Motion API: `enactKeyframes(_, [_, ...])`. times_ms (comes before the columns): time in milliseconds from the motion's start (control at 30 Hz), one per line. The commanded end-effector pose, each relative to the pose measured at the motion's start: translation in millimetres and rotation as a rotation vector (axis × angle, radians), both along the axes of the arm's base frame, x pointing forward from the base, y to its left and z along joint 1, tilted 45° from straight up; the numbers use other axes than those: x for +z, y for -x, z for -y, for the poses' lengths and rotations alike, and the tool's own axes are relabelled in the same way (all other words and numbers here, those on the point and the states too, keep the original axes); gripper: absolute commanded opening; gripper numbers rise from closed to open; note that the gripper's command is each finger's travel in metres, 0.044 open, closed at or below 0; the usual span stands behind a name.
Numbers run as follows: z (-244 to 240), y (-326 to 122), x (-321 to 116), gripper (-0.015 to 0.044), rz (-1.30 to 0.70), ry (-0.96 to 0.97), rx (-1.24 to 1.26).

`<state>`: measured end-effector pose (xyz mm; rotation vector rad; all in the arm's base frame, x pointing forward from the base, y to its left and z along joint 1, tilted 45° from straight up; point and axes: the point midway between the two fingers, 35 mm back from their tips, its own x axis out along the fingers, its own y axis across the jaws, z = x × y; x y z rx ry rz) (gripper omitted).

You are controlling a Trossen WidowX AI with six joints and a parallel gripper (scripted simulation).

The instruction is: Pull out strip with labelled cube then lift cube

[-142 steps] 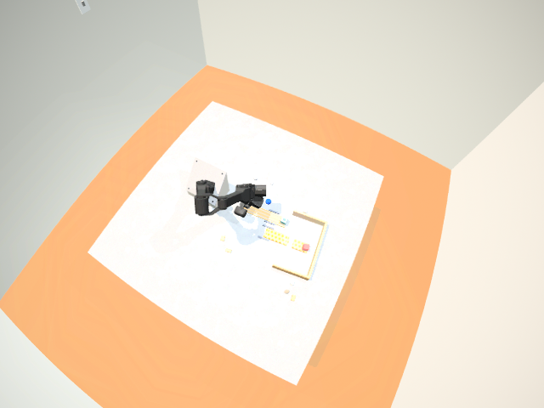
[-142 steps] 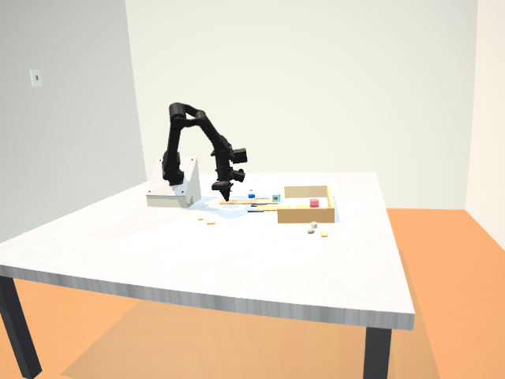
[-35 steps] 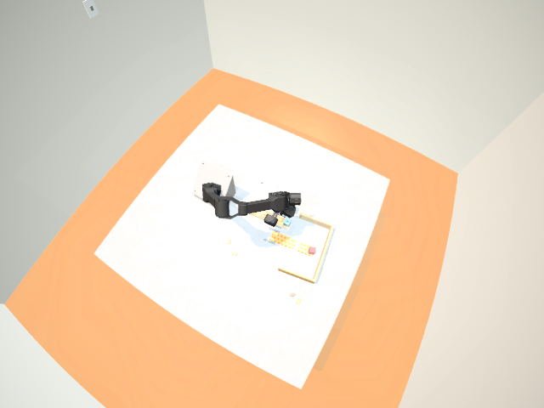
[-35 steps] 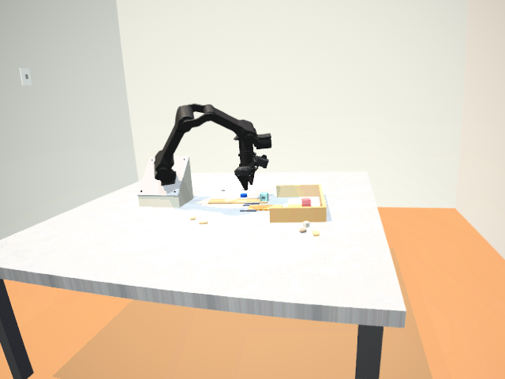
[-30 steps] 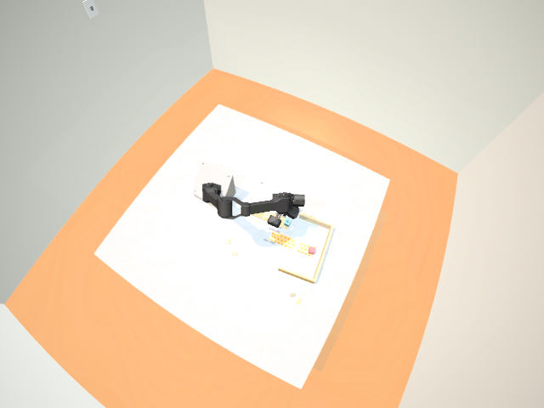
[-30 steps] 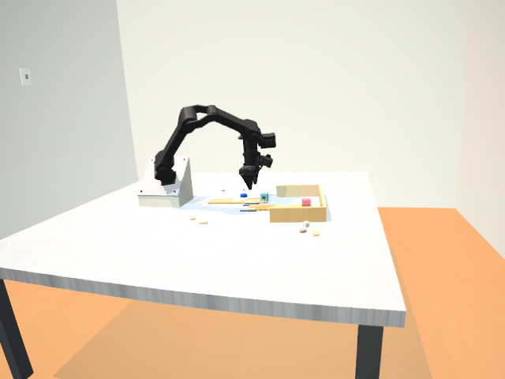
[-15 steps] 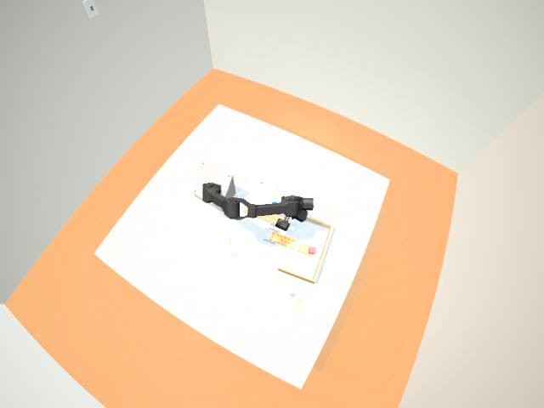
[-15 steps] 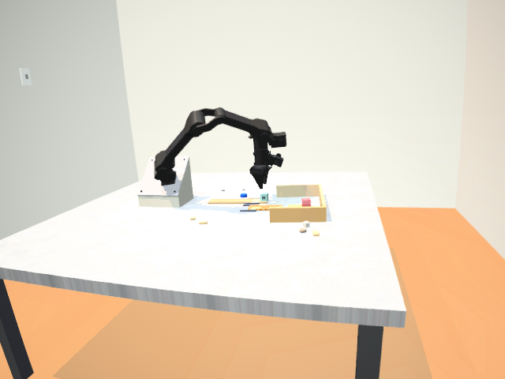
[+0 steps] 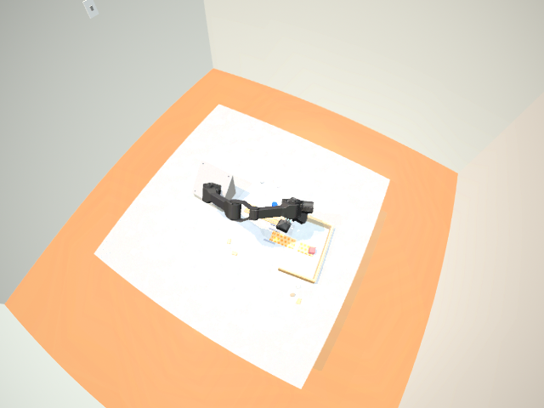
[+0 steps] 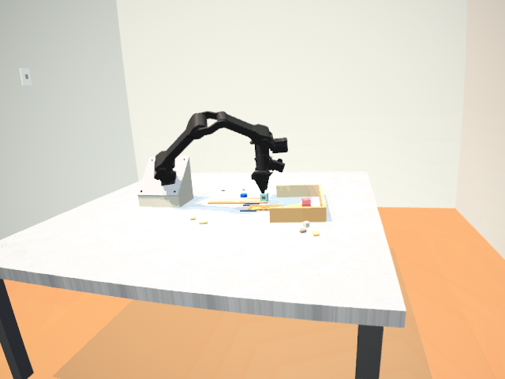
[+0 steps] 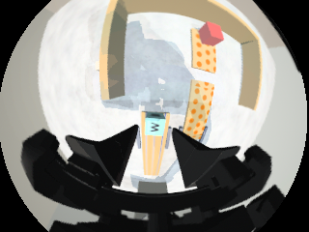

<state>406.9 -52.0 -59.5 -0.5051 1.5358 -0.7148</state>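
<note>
The teal cube labelled W [image 10: 263, 197] [image 11: 154, 127] sits upright on the far end of a tan striped strip [image 10: 228, 201] [image 11: 152, 161], which shows no gap across it. My gripper [image 10: 263, 192] [image 11: 154, 130] points down over the cube. It is partly open, with a fingertip on each side of the cube and gaps showing in the wrist view. The dotted strip is in two parts: a near piece [image 9: 281, 239] [image 11: 199, 108] and a far piece [image 11: 204, 57] with a gap between them. A red cube [image 9: 312, 250] [image 10: 305, 201] [image 11: 210, 34] sits on the far piece.
A three-sided wooden wall [image 9: 324, 253] [image 10: 297, 214] [image 11: 112, 53] stands around the far dotted piece, open toward the arm's base. Thin grey rails [image 9: 269, 240] [image 10: 248, 211] flank the strips. A blue object [image 9: 274, 204] [image 10: 243, 195] lies beside the striped strip. Small bits are scattered outside the wall.
</note>
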Motion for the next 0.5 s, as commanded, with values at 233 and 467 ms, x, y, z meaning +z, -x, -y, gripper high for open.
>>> enactKeyframes(233, [14, 3, -15, 0.0250, -0.008, 0.004, 0.003])
enactKeyframes(467, [21, 5, -22, 0.0250, -0.009, 0.005, 0.003])
